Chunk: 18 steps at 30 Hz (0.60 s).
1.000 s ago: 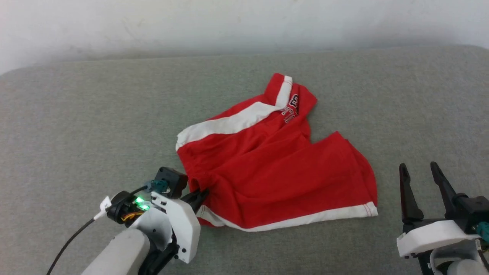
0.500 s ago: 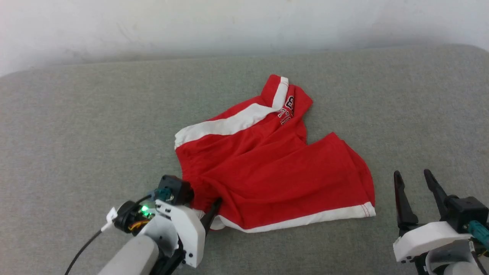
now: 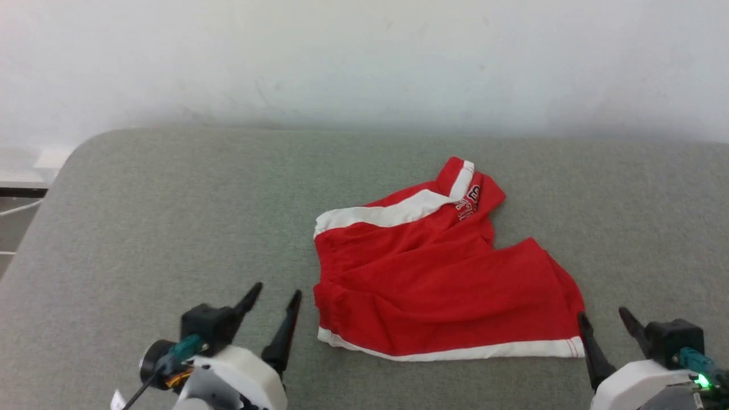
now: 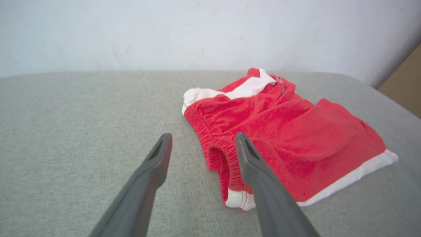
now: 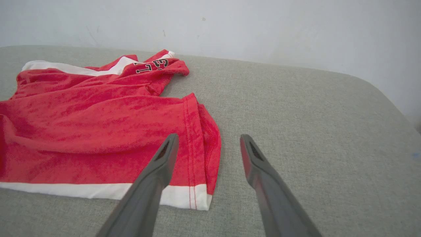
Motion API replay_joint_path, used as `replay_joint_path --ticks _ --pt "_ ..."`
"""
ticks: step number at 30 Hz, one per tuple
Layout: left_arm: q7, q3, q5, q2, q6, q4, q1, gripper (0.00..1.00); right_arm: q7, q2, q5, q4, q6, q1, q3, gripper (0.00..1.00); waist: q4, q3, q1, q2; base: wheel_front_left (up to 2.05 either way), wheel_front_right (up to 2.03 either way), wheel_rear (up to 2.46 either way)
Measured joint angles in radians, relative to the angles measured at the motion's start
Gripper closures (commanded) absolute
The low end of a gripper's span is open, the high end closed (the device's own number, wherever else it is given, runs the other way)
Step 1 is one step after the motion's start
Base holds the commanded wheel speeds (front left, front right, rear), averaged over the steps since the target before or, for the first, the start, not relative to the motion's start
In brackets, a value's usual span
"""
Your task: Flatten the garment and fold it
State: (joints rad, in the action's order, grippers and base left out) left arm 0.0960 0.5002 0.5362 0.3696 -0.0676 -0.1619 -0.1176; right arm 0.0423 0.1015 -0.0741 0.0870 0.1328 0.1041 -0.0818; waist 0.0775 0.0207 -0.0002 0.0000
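- The garment [image 3: 444,285] lies on the grey padded surface [image 3: 171,216], a little toward 4 o'clock from the middle of the head view. Its waistband [image 4: 213,149] is on its 9 o'clock side and its legs run toward 3 o'clock.
- It is not flat. The far leg [image 3: 472,193], at the garment's 1 o'clock, is bunched and turned over on itself, and creases cross the middle.
- Folding now would likely trap that bunch and give a lumpy, skewed fold.
- The cloth looks soft, so a pinch at the gathered waistband could catch only the top layer and leave the lower layer dragging into new wrinkles.
- A pull by one arm alone might slide the whole garment across the surface instead of stretching it.
- The left gripper [image 3: 278,289] stands wide and empty just beside the waistband, at the garment's 8 o'clock.
- The right gripper [image 3: 601,313] is also wide and empty, at the garment's 4 o'clock by the hem corner [image 5: 197,197].
- In the right wrist view one finger overlaps that corner, and I cannot tell whether it touches the cloth.
- The lettering [image 5: 151,67] is creased and only partly legible.
- The far leg's hem is tucked out of sight, and the head view cuts off both gripper bodies at 6 o'clock.
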Motion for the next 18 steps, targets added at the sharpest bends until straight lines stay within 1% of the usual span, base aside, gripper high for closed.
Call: replay_joint_path --ticks 2,4,7,9,12,15,18 --pt "0.085 -0.024 -0.012 0.002 -0.024 0.011 0.024 0.00 0.049 0.007 -0.002 0.000 0.000 0.017 0.007 0.00 0.014 -0.014 0.0000 0.0000 0.00 0.00 0.00" --pt "0.136 -0.052 -0.029 -0.003 -0.049 0.018 0.050 0.00 0.101 0.014 -0.006 0.000 0.000 0.032 0.015 0.00 0.027 -0.023 0.0000 0.0000 0.00 0.00 0.00" --pt "0.158 -0.089 -0.063 -0.024 -0.075 0.031 0.091 0.00 0.170 0.031 -0.016 -0.001 0.000 0.044 0.024 0.00 0.045 -0.031 0.0000 0.0000 0.00 0.00 0.00" --pt "0.160 -0.121 -0.098 -0.053 -0.088 0.066 0.116 0.00 0.210 0.043 -0.022 0.001 0.000 0.044 0.023 0.00 0.056 -0.031 0.0001 0.0000 0.00 0.00 0.00" --pt "0.161 -0.152 -0.146 -0.092 -0.083 0.093 0.144 0.00 0.263 0.059 -0.027 0.020 0.000 0.038 0.021 0.00 0.068 -0.023 0.0001 0.0000 0.00 0.00 0.00" --pt "0.161 -0.170 -0.182 -0.120 -0.054 0.089 0.160 0.00 0.310 0.065 -0.034 0.055 0.000 0.020 0.016 0.00 0.080 -0.012 0.0002 0.0000 0.00 0.00 0.00" --pt "0.161 -0.190 -0.207 -0.143 -0.022 0.083 0.160 0.00 0.319 0.076 -0.037 0.074 0.000 0.001 0.025 0.00 0.092 0.003 0.0003 0.0000 0.00 0.00 0.00"
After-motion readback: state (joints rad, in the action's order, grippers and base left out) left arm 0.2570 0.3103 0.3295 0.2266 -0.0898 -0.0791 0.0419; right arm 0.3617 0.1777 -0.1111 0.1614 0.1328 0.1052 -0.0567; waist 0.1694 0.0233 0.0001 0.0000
